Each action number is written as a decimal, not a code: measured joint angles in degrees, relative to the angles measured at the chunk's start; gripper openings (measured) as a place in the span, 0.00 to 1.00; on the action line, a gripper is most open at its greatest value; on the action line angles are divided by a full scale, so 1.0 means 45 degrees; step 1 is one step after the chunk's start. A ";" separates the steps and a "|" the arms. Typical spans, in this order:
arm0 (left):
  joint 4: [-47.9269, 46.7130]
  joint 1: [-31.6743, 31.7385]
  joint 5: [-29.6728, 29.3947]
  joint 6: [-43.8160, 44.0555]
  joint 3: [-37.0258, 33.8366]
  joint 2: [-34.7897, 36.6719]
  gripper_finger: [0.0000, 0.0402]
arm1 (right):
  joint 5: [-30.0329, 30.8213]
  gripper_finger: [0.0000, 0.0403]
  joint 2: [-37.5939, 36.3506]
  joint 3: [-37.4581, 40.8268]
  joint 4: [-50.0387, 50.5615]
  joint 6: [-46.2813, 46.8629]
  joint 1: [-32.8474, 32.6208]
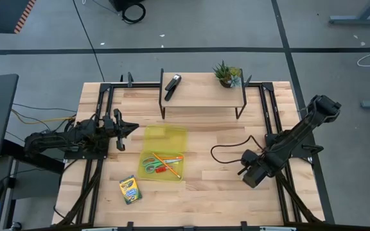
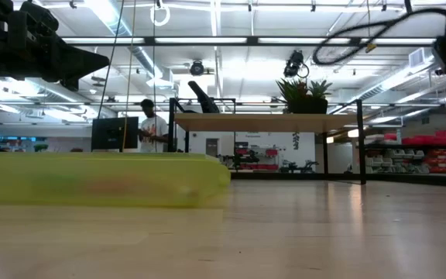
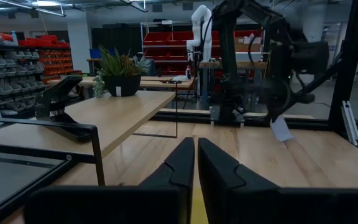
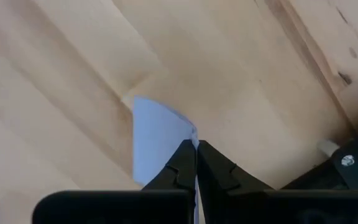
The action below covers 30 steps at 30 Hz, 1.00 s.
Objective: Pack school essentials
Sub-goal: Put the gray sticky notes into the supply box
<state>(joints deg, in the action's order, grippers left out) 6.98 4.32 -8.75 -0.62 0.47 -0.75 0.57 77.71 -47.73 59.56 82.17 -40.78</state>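
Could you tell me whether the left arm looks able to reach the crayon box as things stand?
Probably yes. The crayon box lies alone on bare wood on the left arm's side, apart from the yellow case, with nothing over it. The left gripper is shut and seems empty, so it would have to open first.

A light wooden table (image 1: 204, 192) carries a small raised wooden shelf on black legs (image 1: 201, 96) at its far edge. On that shelf a black stapler (image 1: 173, 86) lies left and a small potted plant (image 1: 227, 74) stands right. Nearer, left of centre, sits a translucent yellow pouch (image 1: 166, 138); in it lie green-handled scissors (image 1: 151, 165), an orange pen (image 1: 170, 158) and a yellow pencil (image 1: 167, 165). A yellow-green crayon box (image 1: 130, 190) lies on the table, nearer and left of the pouch. The left gripper (image 1: 131, 127) sits just left of the pouch; the right gripper (image 1: 248, 180) is at right, pinching a pale blue notepad (image 4: 157, 137) above the table.
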 joint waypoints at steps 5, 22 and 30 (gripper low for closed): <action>-0.0005 0.0000 -0.0003 0.0000 0.0000 0.0005 0.09 | 0.0096 0.03 -0.0010 -0.0790 0.0114 -0.0575 0.0564; -0.0005 0.0000 -0.0005 0.0000 0.0000 0.0005 0.08 | 0.0320 0.02 0.2667 -0.1394 -0.4288 -0.5597 0.3533; -0.0005 0.0000 -0.0003 0.0000 -0.0002 0.0005 0.09 | 0.0408 0.02 0.5001 -0.5260 -0.3924 -0.8791 0.4587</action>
<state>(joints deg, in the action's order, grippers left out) 6.96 4.32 -8.77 -0.62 0.46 -0.73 2.41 100.22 -71.40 41.91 42.61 -20.14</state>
